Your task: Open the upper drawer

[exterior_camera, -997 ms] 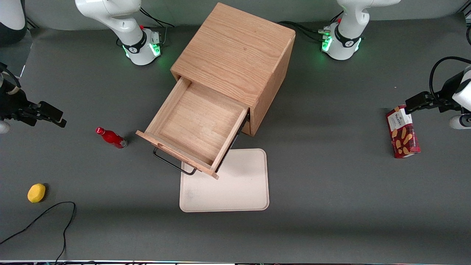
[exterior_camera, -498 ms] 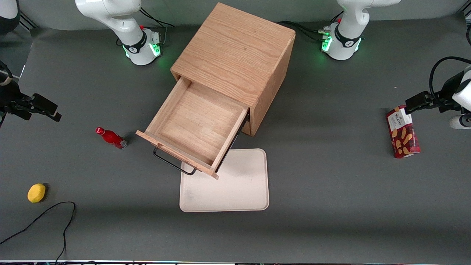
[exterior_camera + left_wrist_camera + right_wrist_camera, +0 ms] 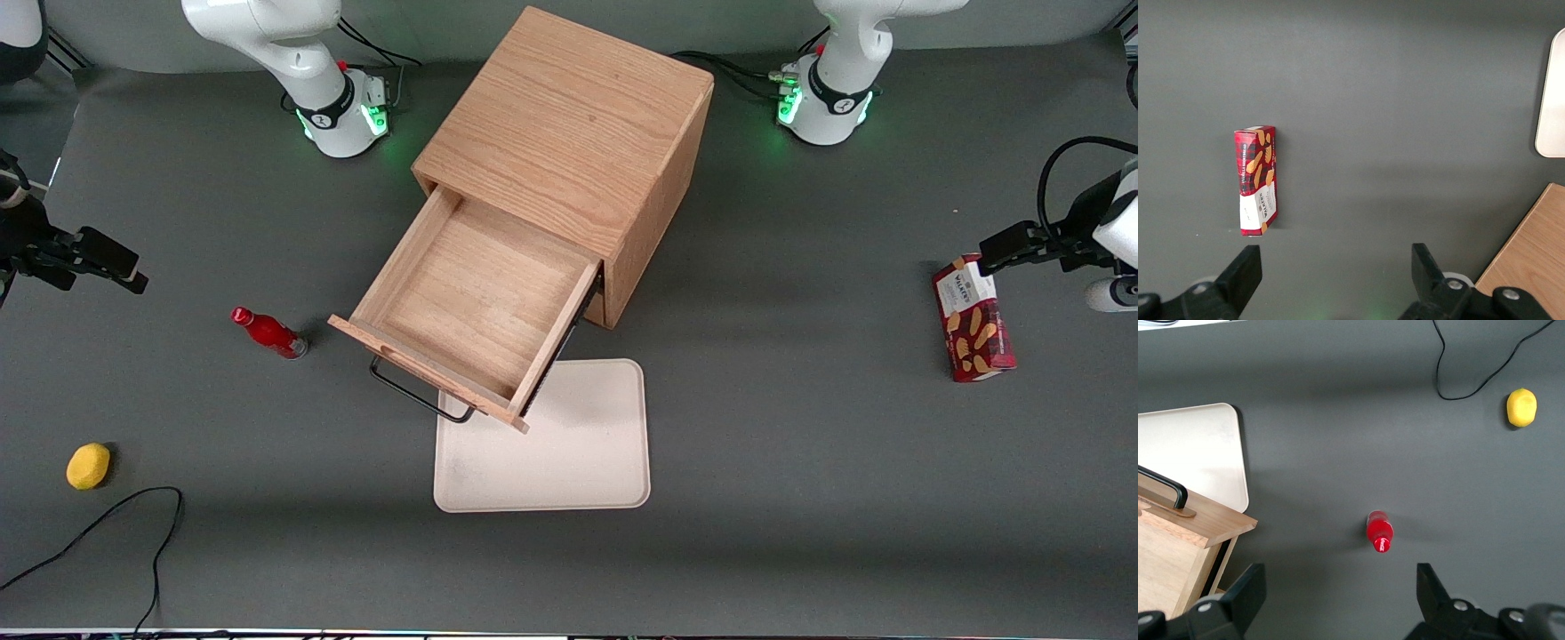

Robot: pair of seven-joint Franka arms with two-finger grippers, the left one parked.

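At table's working-arm edge, spread empty pincer (image 3: 114, 267), arm cut off; upper drawer (image 3: 471, 307) fully out

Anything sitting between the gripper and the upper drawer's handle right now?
Only the red bottle stands roughly between the open gripper, at the working arm's end of the table, and the handle of the pulled-out upper drawer.

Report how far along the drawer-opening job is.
Done: the upper drawer stands pulled well out of the cabinet, its bare inside showing and its handle free. In hand: nothing; the gripper is open, high above the table near the red bottle. Left: apparently nothing.
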